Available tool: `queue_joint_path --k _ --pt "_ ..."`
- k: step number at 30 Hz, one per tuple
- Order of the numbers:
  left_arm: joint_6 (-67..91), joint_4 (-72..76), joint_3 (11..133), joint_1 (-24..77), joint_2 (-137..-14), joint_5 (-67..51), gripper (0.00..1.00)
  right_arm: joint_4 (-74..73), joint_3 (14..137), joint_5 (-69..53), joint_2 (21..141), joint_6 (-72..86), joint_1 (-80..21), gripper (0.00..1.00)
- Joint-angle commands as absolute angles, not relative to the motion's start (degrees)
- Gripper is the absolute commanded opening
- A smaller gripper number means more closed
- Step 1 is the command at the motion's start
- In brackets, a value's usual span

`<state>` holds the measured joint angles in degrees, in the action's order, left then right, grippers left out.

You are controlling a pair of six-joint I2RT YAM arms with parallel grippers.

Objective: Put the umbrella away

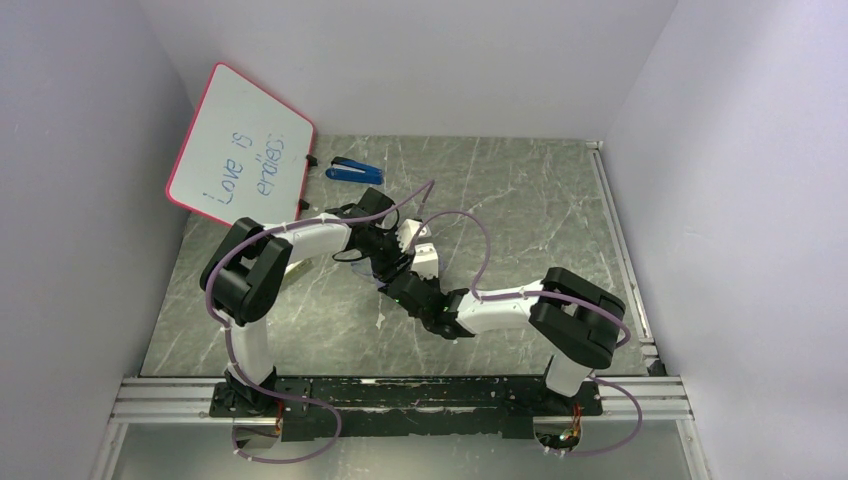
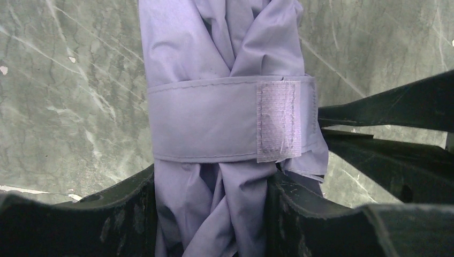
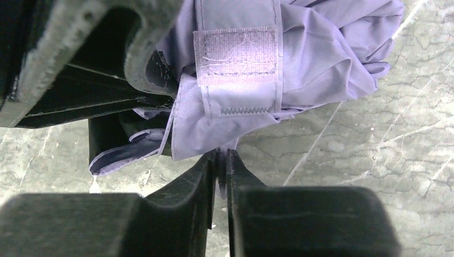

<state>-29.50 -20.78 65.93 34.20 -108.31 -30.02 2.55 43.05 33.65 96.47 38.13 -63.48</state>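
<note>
The umbrella [image 2: 214,59] is folded into a pale lilac bundle with its strap [image 2: 214,120] wrapped round it and a velcro patch [image 2: 277,120] showing. My left gripper [image 2: 211,214] is shut on the bundle just below the strap. In the right wrist view the umbrella [image 3: 321,59] hangs above the table, black lining showing at its lower left. My right gripper [image 3: 221,160] is shut on a thin edge of the lilac fabric below the velcro tab [image 3: 238,69]. In the top view both grippers meet at the umbrella [image 1: 420,262] mid-table.
A white board [image 1: 240,148] with a pink rim and handwriting leans at the back left. A blue stapler-like object [image 1: 354,171] lies beside it. The grey marbled table [image 1: 520,200] has walls on three sides and a metal rail [image 1: 400,395] at the near edge.
</note>
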Motion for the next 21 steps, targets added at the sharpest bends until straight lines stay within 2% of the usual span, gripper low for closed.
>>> queue_joint_path --k 1,4,13,21 --pt "-29.7 -23.3 64.3 33.5 -112.1 -20.6 0.05 -6.0 40.0 30.5 99.4 39.2 -63.4 0.09" --pt "-29.8 -23.5 64.4 33.5 -112.3 -20.4 0.05 -6.5 40.1 30.7 99.2 38.3 -63.0 0.0" --pt "-29.3 -22.6 63.8 33.5 -111.4 -18.7 0.05 -9.0 36.8 25.8 93.3 36.6 -61.3 0.0" --pt "-27.5 -21.6 64.2 33.5 -111.6 -17.6 0.05 -10.6 29.6 18.2 86.2 41.6 -61.4 0.0"
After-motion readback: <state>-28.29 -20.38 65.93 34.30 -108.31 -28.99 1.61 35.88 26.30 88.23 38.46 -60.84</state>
